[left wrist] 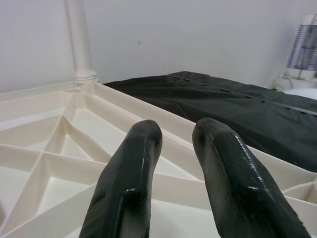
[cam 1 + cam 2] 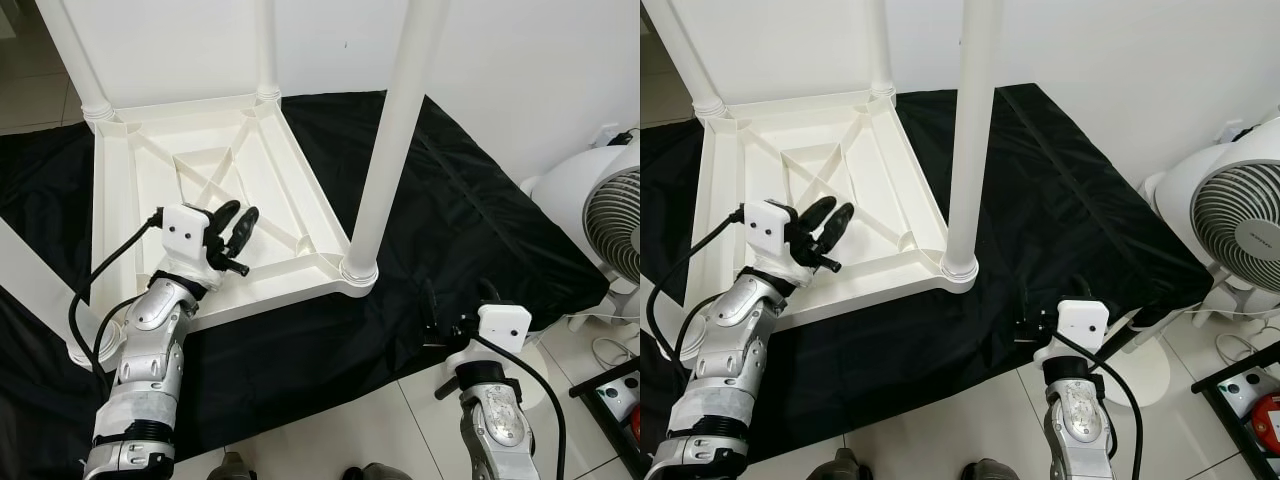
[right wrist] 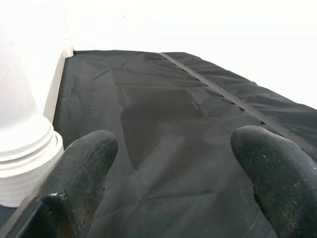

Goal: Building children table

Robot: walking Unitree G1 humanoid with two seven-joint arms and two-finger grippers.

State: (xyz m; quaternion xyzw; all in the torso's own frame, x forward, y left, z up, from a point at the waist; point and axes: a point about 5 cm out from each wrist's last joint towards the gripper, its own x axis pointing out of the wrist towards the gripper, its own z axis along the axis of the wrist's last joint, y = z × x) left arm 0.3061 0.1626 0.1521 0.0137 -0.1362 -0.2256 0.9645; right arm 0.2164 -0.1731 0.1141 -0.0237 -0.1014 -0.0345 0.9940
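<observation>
Left gripper (image 2: 238,226) hovers over the ribbed underside of the white plastic children's table (image 2: 130,190), near its front edge; its two black fingers (image 1: 131,173) stand a narrow gap apart, holding nothing. Table lies upside down on a black fabric sheet (image 2: 450,220) spread over a raised work table. Round white table legs stand up from its corner sockets: one at each of the four corners (image 2: 75,55). Right gripper (image 2: 432,322) sits low over the black sheet, off the table's front right corner, near that leg's socket (image 3: 25,148); its fingers (image 3: 84,168) are spread wide, empty. White electric fan (image 2: 1230,215) stands on the floor beyond the sheet's right edge, well apart from the table.
</observation>
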